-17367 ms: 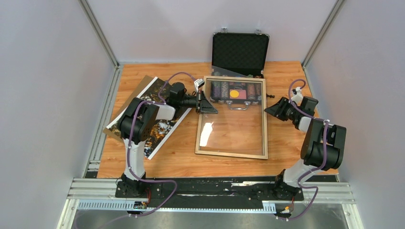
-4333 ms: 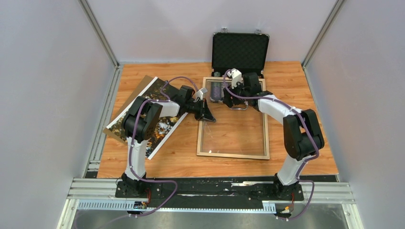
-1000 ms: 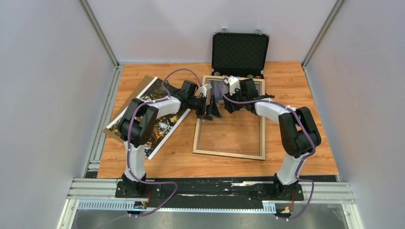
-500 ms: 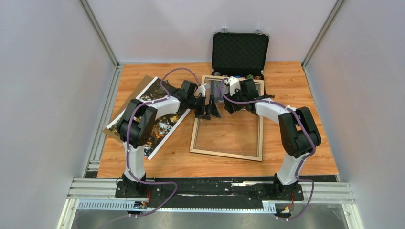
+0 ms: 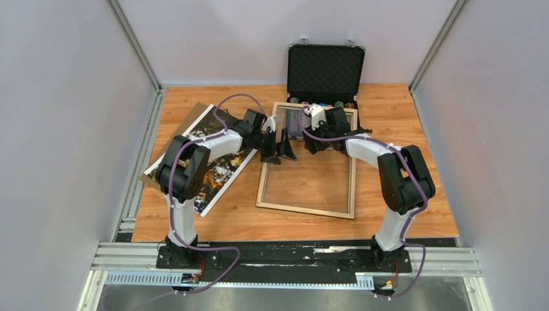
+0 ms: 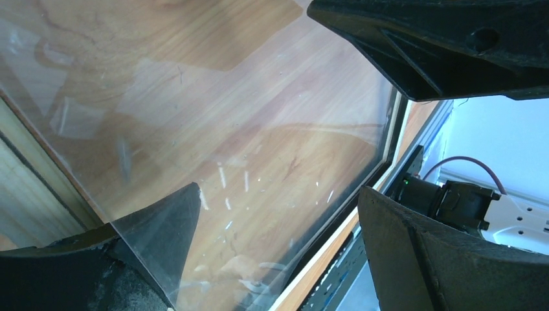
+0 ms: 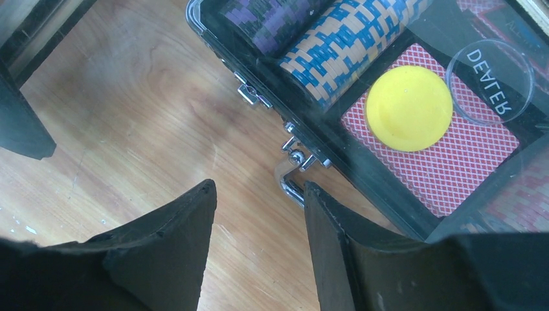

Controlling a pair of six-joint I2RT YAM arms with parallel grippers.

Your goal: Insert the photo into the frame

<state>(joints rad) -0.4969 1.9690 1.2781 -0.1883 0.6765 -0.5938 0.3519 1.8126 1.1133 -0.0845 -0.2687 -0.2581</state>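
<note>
Left tool (image 6: 278, 191) gapes wide and empty over the middle of the frame's (image 5: 304, 210) left rail; right tool (image 7: 257, 188), half open, holds nothing beside its far rail. The frame lies mid desk (image 5: 388, 110), the photo (image 5: 219, 178) by the left edge: probably light and floppy, best pinched at a white margin.

Photo (image 5: 217, 173) flat, left of frame (image 5: 304, 211)

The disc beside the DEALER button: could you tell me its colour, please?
The disc is yellow; right wrist view shows it best.

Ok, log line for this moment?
photo: not held; frame: no photo inside; left jaws: open at frame; right jaws: open above frame
</note>
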